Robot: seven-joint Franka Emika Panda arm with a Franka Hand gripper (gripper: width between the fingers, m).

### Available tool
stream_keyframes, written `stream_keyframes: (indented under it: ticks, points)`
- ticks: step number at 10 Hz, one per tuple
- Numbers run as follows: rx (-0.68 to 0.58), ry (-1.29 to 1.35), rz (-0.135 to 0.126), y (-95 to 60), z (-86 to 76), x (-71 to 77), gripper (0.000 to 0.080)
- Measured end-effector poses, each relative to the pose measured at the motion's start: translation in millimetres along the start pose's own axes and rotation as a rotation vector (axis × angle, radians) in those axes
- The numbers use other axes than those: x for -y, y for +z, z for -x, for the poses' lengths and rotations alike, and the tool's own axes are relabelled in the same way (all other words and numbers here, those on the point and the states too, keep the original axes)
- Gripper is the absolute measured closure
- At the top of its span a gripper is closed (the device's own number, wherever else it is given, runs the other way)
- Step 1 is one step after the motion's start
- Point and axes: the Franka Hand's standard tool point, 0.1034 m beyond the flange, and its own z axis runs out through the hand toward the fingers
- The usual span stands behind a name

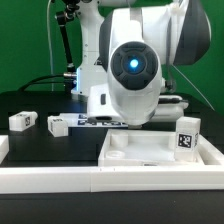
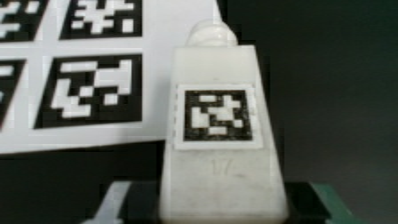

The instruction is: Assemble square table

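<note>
The gripper (image 2: 222, 205) pinches a white table leg (image 2: 217, 110) by one end, jaws set narrow against its sides, just beside the marker board (image 2: 71, 80). The grip seemingly leaves the leg's slimmer tip free for fitting. The square table top (image 1: 135, 152) lies toward the exterior view's right, a second leg (image 1: 186, 135) upright at its edge. No brand or wording shows, only black-and-white tags.

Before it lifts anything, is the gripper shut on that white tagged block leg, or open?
Shut on it: in the wrist view the gripper has its dark fingers against both sides of the white plastic tagged block leg.
</note>
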Motion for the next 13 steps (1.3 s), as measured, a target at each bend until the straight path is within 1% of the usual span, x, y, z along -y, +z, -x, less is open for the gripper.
stream_keyframes:
  ticks: [1, 2, 4, 5, 6, 7, 8, 9, 10, 11, 12, 13]
  points:
    - [0.0, -0.01, 0.001, -15.7, 10.0, 3.9, 0.0511]
    - [0.004, -0.013, -0.009, -30.8, 20.5, 5.5, 0.0509]
    - [-0.006, -0.02, -0.032, -78.3, 43.2, 3.6, 0.0509]
    - [-0.047, -0.027, -0.036, -94.9, 41.7, 4.6, 0.0509]
    - [-0.055, -0.027, -0.036, -93.4, 40.1, 4.8, 0.0509]
    - [-0.101, -0.026, -0.036, -96.6, 33.8, 5.1, 0.0509]
    - [-0.201, -0.027, -0.037, -102.5, 28.8, 6.0, 0.0509]
    - [-0.263, -0.038, -0.037, -103.6, 29.5, 4.5, 0.0509]
    - [-0.347, -0.061, -0.036, -111.1, 23.9, 1.2, 0.0509]
    - [-0.397, -0.073, -0.036, -121.6, 25.2, 0.1, 0.0509]
    - [-0.45, -0.087, -0.036, -133.9, 23.4, -1.6, 0.0509]
    - [-0.513, -0.088, -0.035, -142.6, 21.5, -2.8, 0.0509]
